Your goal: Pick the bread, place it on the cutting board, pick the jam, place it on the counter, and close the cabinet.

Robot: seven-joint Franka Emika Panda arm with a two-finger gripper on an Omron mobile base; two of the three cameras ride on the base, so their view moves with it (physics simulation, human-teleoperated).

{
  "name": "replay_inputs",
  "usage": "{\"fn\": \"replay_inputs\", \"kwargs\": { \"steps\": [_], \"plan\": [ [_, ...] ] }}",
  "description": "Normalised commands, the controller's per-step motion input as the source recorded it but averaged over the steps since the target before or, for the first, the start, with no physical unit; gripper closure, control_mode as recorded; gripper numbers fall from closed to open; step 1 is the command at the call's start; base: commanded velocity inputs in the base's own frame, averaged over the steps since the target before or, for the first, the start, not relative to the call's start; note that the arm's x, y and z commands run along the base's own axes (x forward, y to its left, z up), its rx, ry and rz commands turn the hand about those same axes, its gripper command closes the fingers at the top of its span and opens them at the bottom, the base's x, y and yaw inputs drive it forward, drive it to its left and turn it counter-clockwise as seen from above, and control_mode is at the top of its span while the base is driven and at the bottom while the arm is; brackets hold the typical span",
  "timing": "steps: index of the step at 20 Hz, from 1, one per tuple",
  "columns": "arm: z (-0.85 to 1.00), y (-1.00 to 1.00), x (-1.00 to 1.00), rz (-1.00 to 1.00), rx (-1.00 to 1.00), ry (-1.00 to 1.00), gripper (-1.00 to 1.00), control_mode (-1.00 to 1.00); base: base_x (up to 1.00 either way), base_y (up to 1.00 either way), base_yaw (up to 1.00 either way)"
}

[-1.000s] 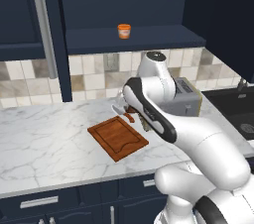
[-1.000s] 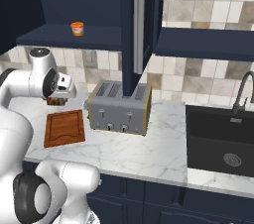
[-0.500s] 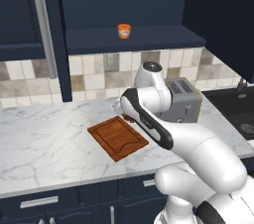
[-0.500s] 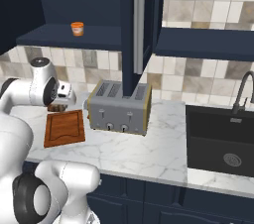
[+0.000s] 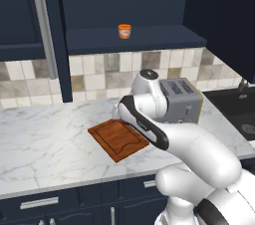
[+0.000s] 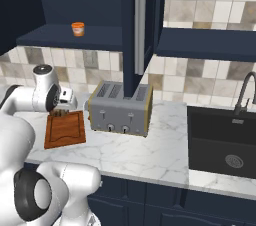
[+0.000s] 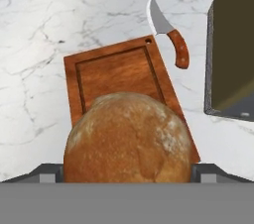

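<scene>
Your end effector point(image 7: 127, 178) grips the bread point(image 7: 128, 139) between wide-spread jaws, directly above the cutting board point(image 7: 119, 77). The jam point(image 5: 124, 31) sits on the open cabinet point(image 5: 149, 37) shelf, high above it.

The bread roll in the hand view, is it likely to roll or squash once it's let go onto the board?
The bread roll looks round and domed, so it may rock or roll a little on the flat cutting board. Its mottled crust suggests it is light and fairly firm, though wide jaws probably dent it little.

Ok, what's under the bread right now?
The cutting board lies below the bread, which sits between the fingers. The roll covers the board's near end, so contact can't be judged.
</scene>
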Motion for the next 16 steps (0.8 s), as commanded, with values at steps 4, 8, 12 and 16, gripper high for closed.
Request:
{"fn": "replay_inputs", "kwargs": {
  "steps": [4,8,12,16],
  "plan": [
    [-0.26,0.12,0.19,0.00,0.00,0.02,1.00,-1.00,0.00,0.00,0.00],
    [-0.26,0.13,0.16,0.00,0.00,0.03,1.00,-1.00,0.00,0.00,0.00],
    [-0.26,0.11,0.11,0.00,0.00,0.03,1.00,-1.00,0.00,0.00,0.00],
    [-0.23,0.11,0.12,0.00,0.00,0.02,1.00,-1.00,0.00,0.00,0.00]
  ]
}}
